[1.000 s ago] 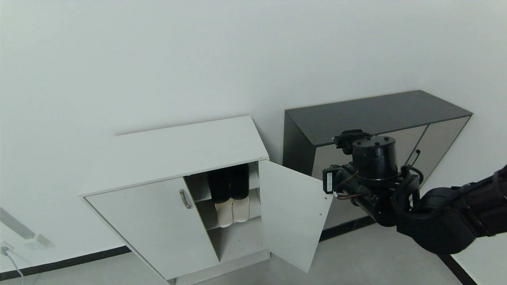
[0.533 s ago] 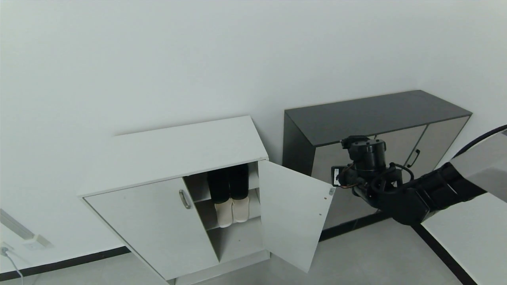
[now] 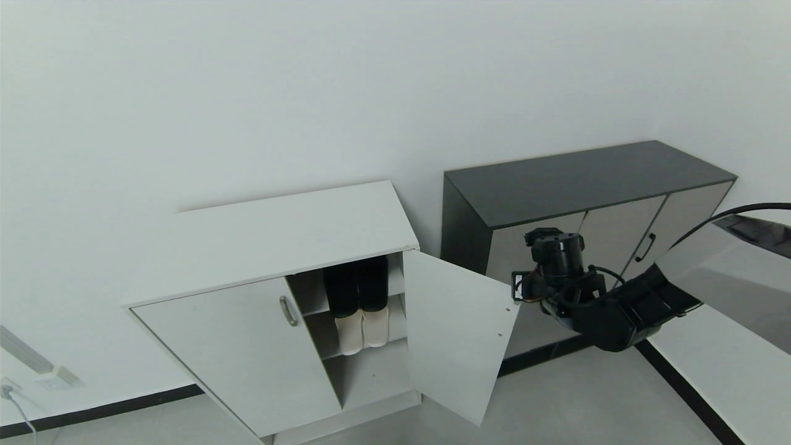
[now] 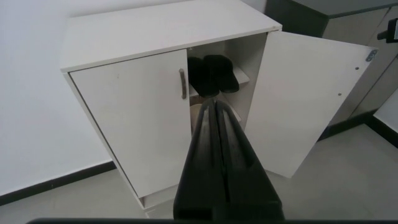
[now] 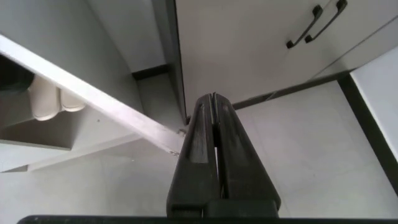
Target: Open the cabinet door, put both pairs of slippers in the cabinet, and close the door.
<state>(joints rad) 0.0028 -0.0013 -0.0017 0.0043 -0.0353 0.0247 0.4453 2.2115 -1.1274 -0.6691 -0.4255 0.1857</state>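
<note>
**Head view: cabinet door open, both pairs of slippers on the shelves**

The right arm's wrist covers its own fingers in this view, and the picture's lower edge cuts off the bottom of the white cabinet. The black slippers stand on the upper shelf, with their far ends lost in shadow under the top. The white slippers stand on the shelf directly below.

In the left wrist view the left gripper hides most of the white pair. Its fingers are pressed together and hold nothing. It points at the open compartment from well apart.

The right door is swung out wide. The left door is shut, and its handle is beside the gap.

In the right wrist view the right gripper also has its fingers pressed together, empty. Its tip is just beside the door's free edge, but I cannot tell if it touches. The right arm reaches in from the right, across the front of the dark cabinet.
</note>
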